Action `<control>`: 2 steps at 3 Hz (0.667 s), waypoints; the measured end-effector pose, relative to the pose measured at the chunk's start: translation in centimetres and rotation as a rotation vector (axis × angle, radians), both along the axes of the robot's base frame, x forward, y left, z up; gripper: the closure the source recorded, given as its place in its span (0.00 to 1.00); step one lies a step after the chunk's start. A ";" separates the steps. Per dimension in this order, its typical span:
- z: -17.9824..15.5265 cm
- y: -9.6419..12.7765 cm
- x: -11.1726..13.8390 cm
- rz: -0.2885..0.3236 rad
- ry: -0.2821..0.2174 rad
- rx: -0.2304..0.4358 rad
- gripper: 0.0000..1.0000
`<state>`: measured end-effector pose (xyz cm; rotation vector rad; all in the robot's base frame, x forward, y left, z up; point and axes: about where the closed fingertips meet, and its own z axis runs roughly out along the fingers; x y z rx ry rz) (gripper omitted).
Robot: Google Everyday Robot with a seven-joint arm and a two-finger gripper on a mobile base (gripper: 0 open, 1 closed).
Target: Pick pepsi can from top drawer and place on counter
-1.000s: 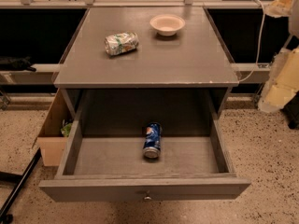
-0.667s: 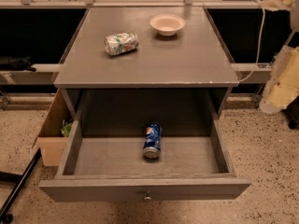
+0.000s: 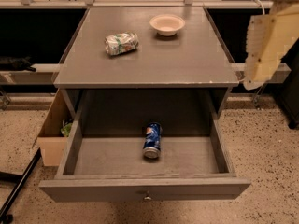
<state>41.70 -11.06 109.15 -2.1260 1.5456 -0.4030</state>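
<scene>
Cans number two: one pepsi can (image 3: 152, 140) lies on its side near the middle of the open top drawer (image 3: 140, 189), and one crushed silver-green can (image 3: 121, 43) lies on the counter (image 3: 187, 59) near one pale bowl (image 3: 167, 24). One cardboard box (image 3: 52, 134) stands left of the cabinet. One gripper (image 3: 267, 45) hangs at the right, beyond the counter's edge; whether it is wide or narrow cannot be told.

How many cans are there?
2. The pepsi can lies in the open top drawer; the crushed can lies on the counter. The gripper hangs right of the counter, touching neither. The box may hide more.
</scene>
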 end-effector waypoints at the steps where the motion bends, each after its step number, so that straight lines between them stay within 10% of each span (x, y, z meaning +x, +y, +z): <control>1: 0.0 0.0 0.0 0.000 0.000 0.000 0.00; 2: 0.0 0.0 0.0 0.000 0.000 0.000 0.00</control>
